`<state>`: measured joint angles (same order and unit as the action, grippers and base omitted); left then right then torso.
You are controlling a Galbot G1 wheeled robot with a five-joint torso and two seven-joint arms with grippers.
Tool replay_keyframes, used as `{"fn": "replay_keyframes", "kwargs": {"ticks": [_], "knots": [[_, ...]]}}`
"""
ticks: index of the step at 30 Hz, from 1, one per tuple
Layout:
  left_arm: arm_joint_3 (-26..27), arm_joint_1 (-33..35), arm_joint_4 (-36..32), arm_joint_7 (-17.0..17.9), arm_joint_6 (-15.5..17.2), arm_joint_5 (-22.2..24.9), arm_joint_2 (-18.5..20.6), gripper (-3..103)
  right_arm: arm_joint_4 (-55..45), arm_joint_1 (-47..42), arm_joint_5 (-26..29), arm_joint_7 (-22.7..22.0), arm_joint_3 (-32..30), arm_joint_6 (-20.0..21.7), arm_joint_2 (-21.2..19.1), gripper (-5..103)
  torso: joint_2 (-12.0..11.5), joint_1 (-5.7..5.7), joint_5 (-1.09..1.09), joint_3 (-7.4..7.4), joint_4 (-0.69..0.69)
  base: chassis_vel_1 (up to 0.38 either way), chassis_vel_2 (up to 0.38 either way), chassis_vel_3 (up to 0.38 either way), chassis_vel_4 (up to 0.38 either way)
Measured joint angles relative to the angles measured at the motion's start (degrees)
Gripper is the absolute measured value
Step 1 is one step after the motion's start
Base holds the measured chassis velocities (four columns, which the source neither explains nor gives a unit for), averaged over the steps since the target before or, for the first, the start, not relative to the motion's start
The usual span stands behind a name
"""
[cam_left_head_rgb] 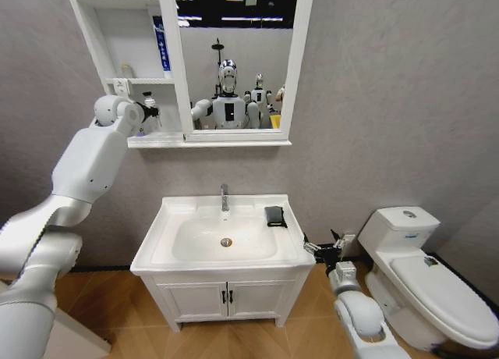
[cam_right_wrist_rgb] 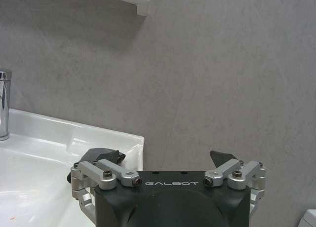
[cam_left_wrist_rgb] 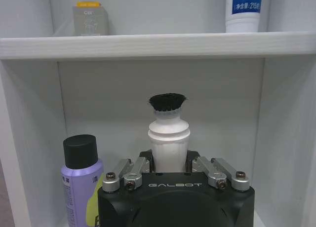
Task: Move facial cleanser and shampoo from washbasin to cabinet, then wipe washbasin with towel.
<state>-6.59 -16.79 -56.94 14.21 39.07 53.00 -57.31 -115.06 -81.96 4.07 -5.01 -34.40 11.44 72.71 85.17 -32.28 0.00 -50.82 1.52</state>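
Note:
The white cabinet [cam_left_head_rgb: 117, 31] hangs beside the mirror. My left gripper [cam_left_head_rgb: 148, 109] is raised into its lowest shelf, shut on an upright white bottle with a black top [cam_left_wrist_rgb: 169, 133]. A purple bottle with a black cap [cam_left_wrist_rgb: 81, 182] stands close beside it. The shelf above [cam_left_wrist_rgb: 148, 44] holds a white-and-blue tube [cam_left_wrist_rgb: 243, 10] and a small grey box [cam_left_wrist_rgb: 89, 20]. The dark folded towel [cam_left_head_rgb: 274, 215] lies on the right rim of the washbasin [cam_left_head_rgb: 168, 218]. My right gripper [cam_left_head_rgb: 326, 248] hangs open, low beside the basin's right edge [cam_right_wrist_rgb: 74, 138], with nothing between its fingers.
A chrome tap [cam_left_head_rgb: 224, 197] stands at the back of the basin. Below is a two-door vanity [cam_left_head_rgb: 226, 296] with black handles. A white toilet [cam_left_head_rgb: 421, 273] sits to the right, close to my right arm. Grey wall lies behind.

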Motion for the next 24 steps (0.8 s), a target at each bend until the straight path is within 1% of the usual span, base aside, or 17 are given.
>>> {"fn": "replay_keyframes", "kwargs": {"ticks": [5,9,20,22,24], "knots": [[-0.3,-0.9,2.8,-1.5,-0.3,-1.4,-0.8,32,0.2,-0.1,0.4,0.1,-0.4,-0.1,-0.6,100,0.0,0.0,0.0,0.0,-0.02,0.0,0.0,0.0,0.0],[-0.8,-1.6,5.3,-3.2,-0.8,-2.8,-1.7,32,0.6,-0.2,0.8,0.2,-0.8,-0.3,-0.7,100,0.0,0.0,0.0,0.0,0.0,0.0,0.0,0.0,0.0],[-0.8,-1.7,7.4,-3.7,-1.7,-4.4,-3.1,32,1.8,0.5,1.5,0.2,-1.0,-0.5,-1.2,100,0.0,0.0,0.0,0.0,-0.01,0.0,0.0,0.0,0.0],[-0.8,-1.8,7.6,-3.7,-1.7,-4.5,-3.2,30,1.9,0.6,1.6,0.2,-1.0,-0.5,-1.3,100,0.0,0.0,0.0,0.0,-0.01,0.0,0.0,0.0,0.0],[-0.7,-2.1,8.0,-3.7,-1.8,-4.5,-3.5,40,2.0,0.7,1.7,0.1,-1.1,-0.5,-1.5,100,0.0,0.0,0.0,0.01,-0.01,0.0,0.0,0.0,0.0]]}}
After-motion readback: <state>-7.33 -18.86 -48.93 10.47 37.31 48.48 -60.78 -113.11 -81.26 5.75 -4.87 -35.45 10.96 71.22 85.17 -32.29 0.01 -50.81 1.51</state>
